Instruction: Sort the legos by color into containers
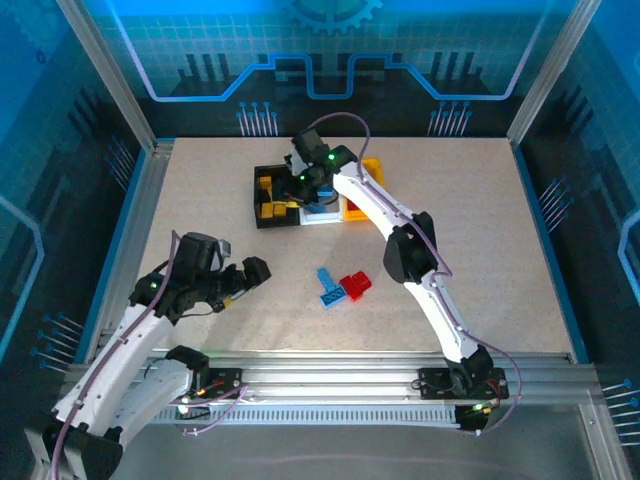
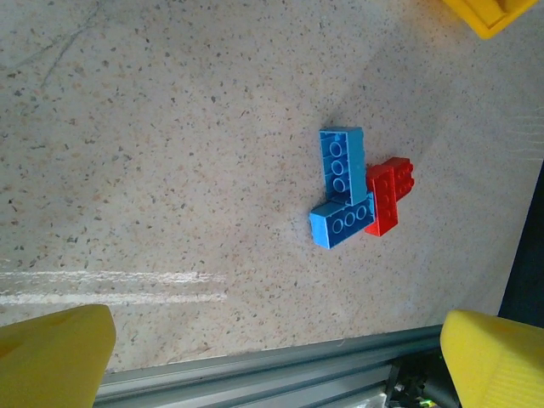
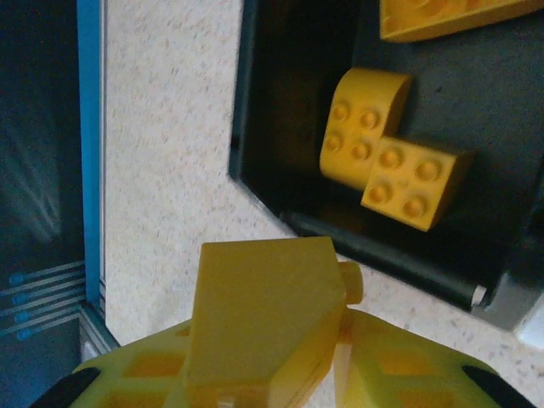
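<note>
Yellow sloped brick point(image 3: 263, 310) sat clenched in my right gripper point(image 3: 263, 370) beside the black bin point(image 3: 246, 127); my left gripper point(image 2: 274, 361) gaped over speckled desk point(image 2: 170, 127).

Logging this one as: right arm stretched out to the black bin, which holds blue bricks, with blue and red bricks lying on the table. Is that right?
Not quite. The bricks in the black bin are yellow, not blue, as the right wrist view shows. The rest stands: the right arm reaches to that bin, and blue bricks and a red brick lie on the table.
</note>
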Available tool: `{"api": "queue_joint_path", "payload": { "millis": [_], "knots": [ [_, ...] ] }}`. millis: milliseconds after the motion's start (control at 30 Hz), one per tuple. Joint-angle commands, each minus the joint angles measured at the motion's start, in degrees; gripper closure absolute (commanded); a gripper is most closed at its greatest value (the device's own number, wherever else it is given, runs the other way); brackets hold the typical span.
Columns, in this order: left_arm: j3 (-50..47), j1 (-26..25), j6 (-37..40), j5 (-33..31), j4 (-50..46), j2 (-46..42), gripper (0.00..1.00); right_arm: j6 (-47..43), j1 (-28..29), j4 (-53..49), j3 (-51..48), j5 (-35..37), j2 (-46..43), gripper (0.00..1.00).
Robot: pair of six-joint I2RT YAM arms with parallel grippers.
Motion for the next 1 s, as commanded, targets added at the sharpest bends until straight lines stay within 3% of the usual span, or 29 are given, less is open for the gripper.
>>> {"api": "queue_joint_path", "payload": {
  "millis": [0,100,267,633,967],
  "knots": [
    [0.6,0.3,-0.4,2.2,-1.6,0.6,0.01,4.8,-1.7,3.1,3.6,-1.5,2.4,0.62],
    [1.6,0.4,0.8,2.9,-1.6,2.7,0.01,6.8,-2.2,5.4,5.3,-1.0,3.4,0.51],
    [4.4,0.4,3.2,3.4,-1.4,6.4,0.01,7.2,-2.4,5.9,5.9,-0.7,3.0,0.44],
    [5.3,0.4,3.6,4.7,2.6,10.1,0.01,3.9,-2.6,2.6,3.7,-0.7,-1.6,0.41],
    [3.5,0.4,1.0,6.3,9.0,14.2,0.01,-7.0,-2.6,-5.1,-4.1,1.6,-12.7,0.39]
  ]
}}
